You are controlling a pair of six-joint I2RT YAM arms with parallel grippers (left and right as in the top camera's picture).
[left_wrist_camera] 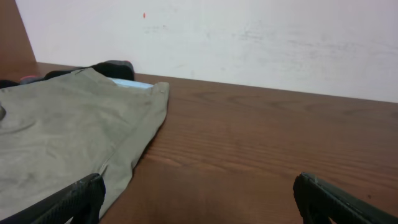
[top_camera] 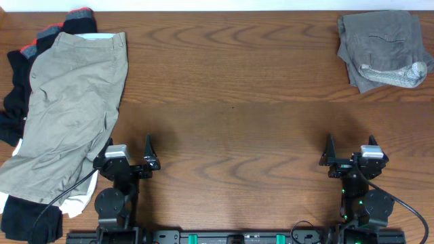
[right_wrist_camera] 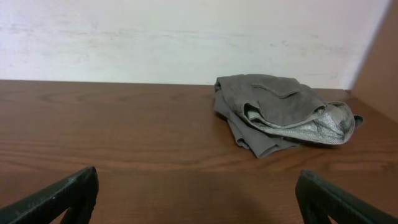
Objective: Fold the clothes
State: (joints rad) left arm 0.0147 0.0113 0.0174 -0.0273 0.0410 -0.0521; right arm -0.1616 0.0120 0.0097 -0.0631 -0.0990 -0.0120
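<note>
Spread at the left of the table (top_camera: 230, 102), khaki shorts (top_camera: 68, 115) run lengthwise far edge to near-left, just left of the left pincer (top_camera: 127, 159), jaws apart, empty; right pincer (top_camera: 351, 161) likewise apart, well away.

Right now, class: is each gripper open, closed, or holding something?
Left gripper: open, holding nothing.
Right gripper: open, holding nothing.
</note>
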